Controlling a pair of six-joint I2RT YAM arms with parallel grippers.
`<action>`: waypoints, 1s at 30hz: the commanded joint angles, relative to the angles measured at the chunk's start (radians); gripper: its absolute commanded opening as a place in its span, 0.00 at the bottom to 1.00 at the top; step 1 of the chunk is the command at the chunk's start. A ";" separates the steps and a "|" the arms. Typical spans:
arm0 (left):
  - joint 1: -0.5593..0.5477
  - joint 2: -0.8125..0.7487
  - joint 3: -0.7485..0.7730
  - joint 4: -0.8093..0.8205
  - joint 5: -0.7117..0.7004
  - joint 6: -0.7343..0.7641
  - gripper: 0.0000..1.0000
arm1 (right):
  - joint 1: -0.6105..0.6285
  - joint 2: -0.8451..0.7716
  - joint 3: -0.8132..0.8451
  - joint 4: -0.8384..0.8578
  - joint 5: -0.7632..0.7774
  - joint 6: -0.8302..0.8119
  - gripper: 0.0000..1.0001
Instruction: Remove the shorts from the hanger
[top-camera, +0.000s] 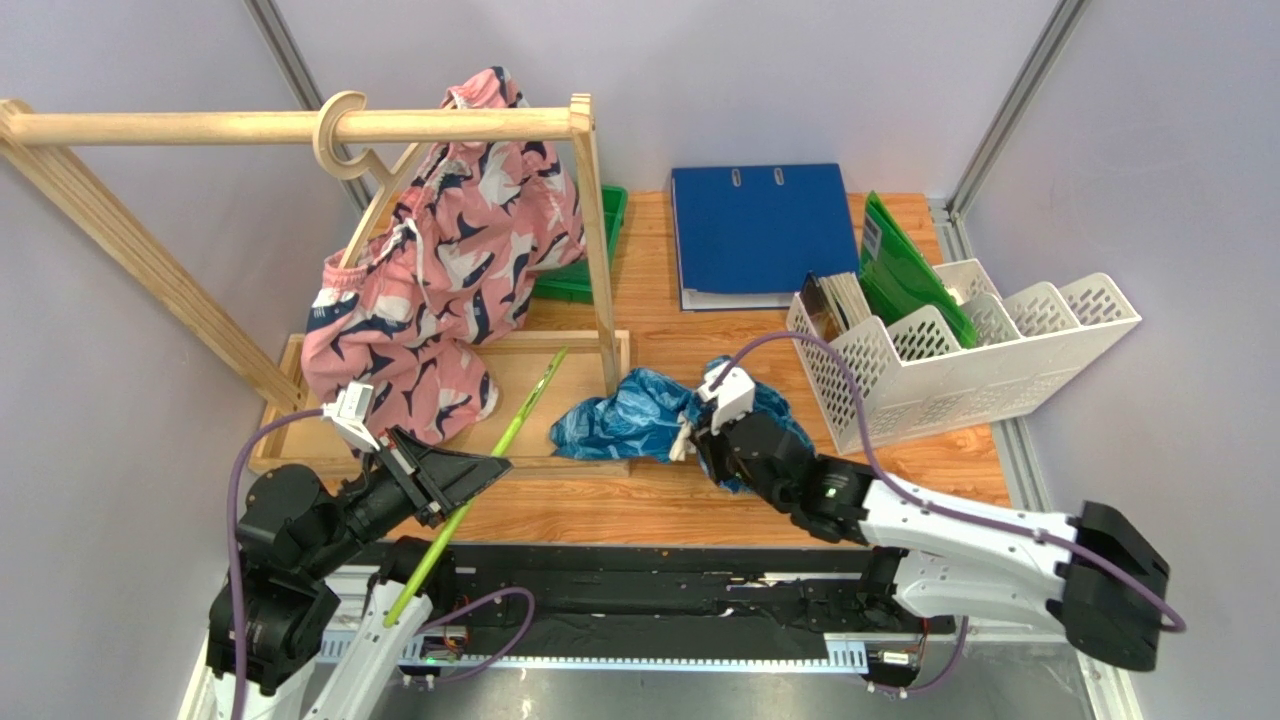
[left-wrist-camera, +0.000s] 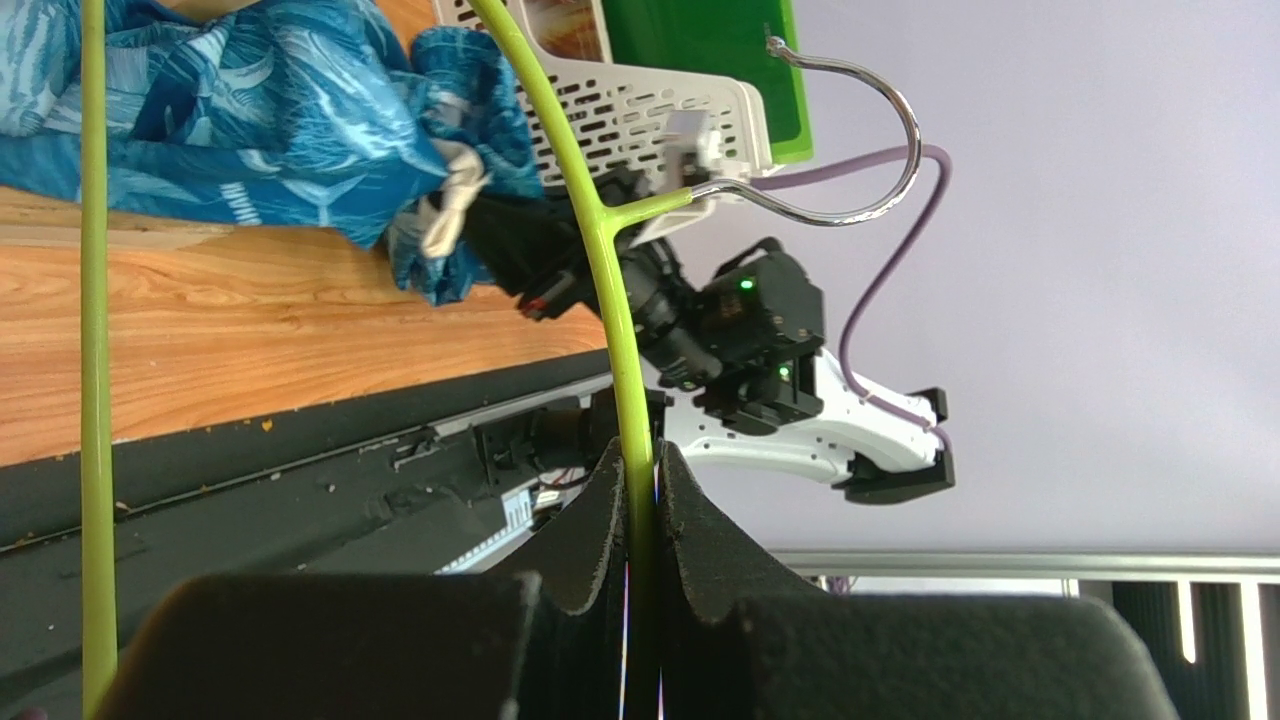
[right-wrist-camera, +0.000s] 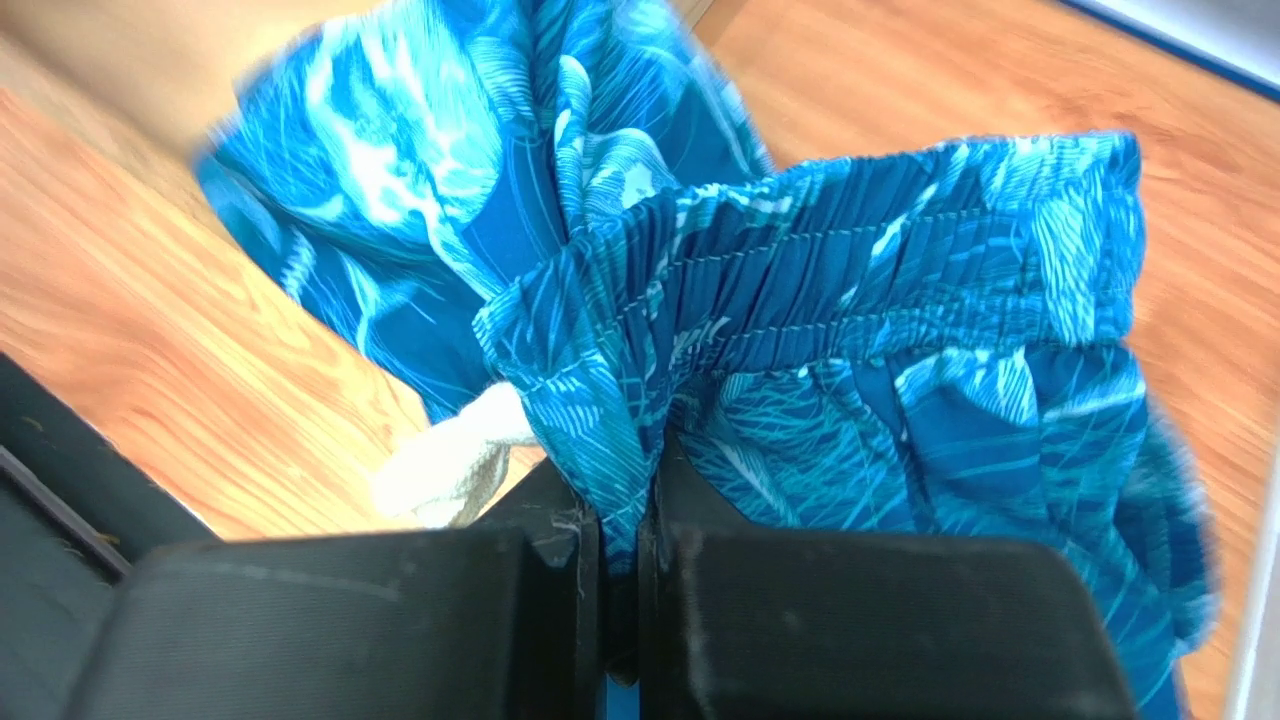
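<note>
Between right fingers (right-wrist-camera: 376, 630) bunch crinkled blue shorts (right-wrist-camera: 902, 270) (wavy-printed).

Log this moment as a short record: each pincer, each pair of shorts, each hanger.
left pincer: shut on the green hanger
right pincer: shut on the waistband of the blue shorts
blue shorts: bunched on the table, off any hanger
pink shorts: draped on the wooden hanger
wooden hanger: hooked on the rack rail

no readable text, labels or numbers anywhere here.
</note>
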 joint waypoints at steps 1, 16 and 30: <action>0.005 -0.009 -0.002 0.074 0.017 -0.010 0.00 | -0.073 -0.158 0.063 -0.091 0.002 0.100 0.00; 0.005 -0.024 -0.018 0.066 0.011 -0.013 0.00 | -0.404 -0.058 0.578 -0.270 -0.307 0.150 0.00; 0.005 -0.026 0.002 0.029 -0.018 0.053 0.00 | -0.582 0.375 1.078 -0.056 -0.528 0.227 0.00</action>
